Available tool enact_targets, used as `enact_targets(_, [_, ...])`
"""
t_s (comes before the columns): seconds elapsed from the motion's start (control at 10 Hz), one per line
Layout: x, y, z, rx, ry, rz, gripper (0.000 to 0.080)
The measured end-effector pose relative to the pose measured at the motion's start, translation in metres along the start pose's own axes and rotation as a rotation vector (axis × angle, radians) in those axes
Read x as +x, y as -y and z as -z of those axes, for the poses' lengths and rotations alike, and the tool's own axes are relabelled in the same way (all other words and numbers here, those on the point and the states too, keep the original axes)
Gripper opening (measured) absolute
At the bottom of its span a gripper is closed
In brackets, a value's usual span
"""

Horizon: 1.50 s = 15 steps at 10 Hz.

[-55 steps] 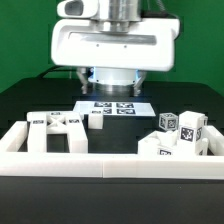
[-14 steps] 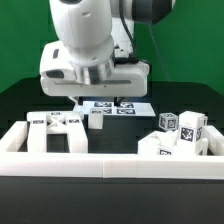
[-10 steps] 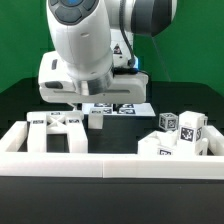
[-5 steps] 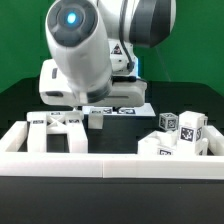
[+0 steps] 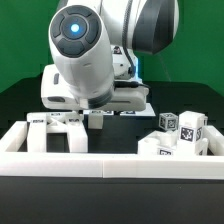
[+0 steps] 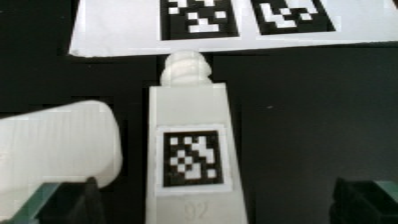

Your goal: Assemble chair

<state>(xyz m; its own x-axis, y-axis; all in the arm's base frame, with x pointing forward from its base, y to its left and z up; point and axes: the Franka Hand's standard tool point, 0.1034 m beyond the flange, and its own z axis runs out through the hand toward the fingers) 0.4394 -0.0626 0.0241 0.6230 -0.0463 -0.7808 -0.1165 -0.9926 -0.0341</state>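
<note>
- Hovering for a pick: claw (image 6: pixel 210 203) spread wide above a pegged leg (image 6: pixel 192 140), one finger tip to either side of it, gripping nothing, no contact visible.
- Judged an early step: chair not yet built, lying as loose white pieces on the black table (image 5: pixel 20 105) behind the border rail (image 5: pixel 110 165), in a left group (image 5: pixel 55 130) and a right heap (image 5: pixel 180 135), with the leg between them.
- Next move, probably: lowering straight down, closing on the leg's long flat sides, staying clear of the rounded piece (image 6: pixel 63 145) just beside it.
- Counted in the wrist view: one leg with one tag and one peg, one rounded neighbour, two tags on the marker board (image 6: pixel 116 35).
- Right heap: at least three tagged blocks, exact count unclear.
</note>
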Motion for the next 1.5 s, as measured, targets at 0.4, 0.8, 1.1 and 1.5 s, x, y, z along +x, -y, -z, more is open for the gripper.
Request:
enact_targets(0.4, [-0.001,0.000,-0.003,-0.003,0.008,-0.010,0.0649])
enact_targets(0.8, [0.004,0.004,-0.003,-0.008,-0.010,-0.005,0.0285])
enact_targets(1.1, [0.004,0.004,-0.002,-0.007,-0.011,-0.005,0.0285])
enact_targets(1.5, [-0.009,0.009,0.025,0.004,-0.035,-0.004,0.0287])
